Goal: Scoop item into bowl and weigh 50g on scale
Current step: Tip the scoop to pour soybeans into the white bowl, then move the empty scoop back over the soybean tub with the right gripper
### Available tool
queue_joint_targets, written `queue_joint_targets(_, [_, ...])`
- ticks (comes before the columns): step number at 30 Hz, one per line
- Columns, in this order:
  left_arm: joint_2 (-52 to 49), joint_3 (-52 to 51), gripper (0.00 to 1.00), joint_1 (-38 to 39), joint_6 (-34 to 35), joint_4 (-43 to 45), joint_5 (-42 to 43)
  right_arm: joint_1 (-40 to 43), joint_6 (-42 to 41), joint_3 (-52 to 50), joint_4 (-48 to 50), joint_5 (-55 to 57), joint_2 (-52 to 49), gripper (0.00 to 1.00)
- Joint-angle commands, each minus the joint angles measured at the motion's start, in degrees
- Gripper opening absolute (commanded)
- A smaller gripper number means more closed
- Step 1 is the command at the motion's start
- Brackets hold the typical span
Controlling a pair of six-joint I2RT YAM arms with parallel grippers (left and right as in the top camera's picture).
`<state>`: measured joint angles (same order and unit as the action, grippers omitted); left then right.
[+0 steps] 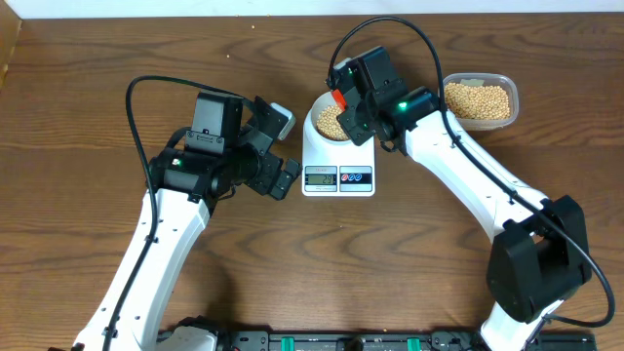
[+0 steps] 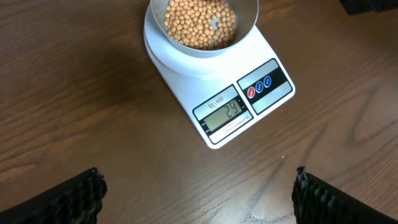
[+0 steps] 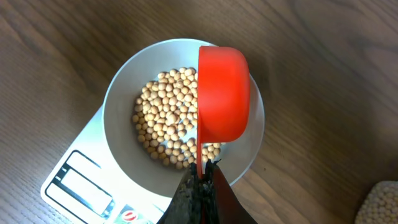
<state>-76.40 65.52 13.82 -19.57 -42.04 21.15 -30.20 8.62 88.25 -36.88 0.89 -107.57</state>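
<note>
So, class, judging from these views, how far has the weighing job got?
Done: beans lie in the bowl on the scale. In hand: the right hand holds a red scoop tipped over the bowl. Left: the display seems to read 29, so more scooping.

One bowl [image 3: 121,106], one scale [image 2: 186,93], one scoop [image 3: 222,93]

A dark brown wooden table [image 1: 78,58] with a strong wavy grain fills nearly the whole overhead view, its surface matte and dotted with a few small pale specks. Beyond its far edge runs a narrow pale strip [image 1: 195,8]; whether it is wall or floor cannot be told. The light is soft and even, leaving only faint, blurred shadows on the wood.
</note>
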Motion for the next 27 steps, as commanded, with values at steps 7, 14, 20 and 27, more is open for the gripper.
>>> queue_joint_targets(7, [-0.42,0.72,0.98,-0.15,-0.96,-0.15,0.7,0.9,0.85,1.11,-0.24,-3.19,6.38,0.01])
queue_joint_targets(14, [-0.42,0.72,0.98,-0.15,-0.94,-0.15,0.7,3.21,-0.98,1.11,-0.55,-9.92,8.52,0.01])
queue_joint_targets(20, [-0.42,0.72,0.98,-0.15,-0.94,-0.15,0.7,9.4,-2.93,1.11,-0.66,-22.16,9.27,0.01])
queue_joint_targets(27, [-0.42,0.72,0.98,-0.15,-0.96,-0.15,0.7,21.11,-5.42,1.11,-0.7,-31.3,9.31,0.01])
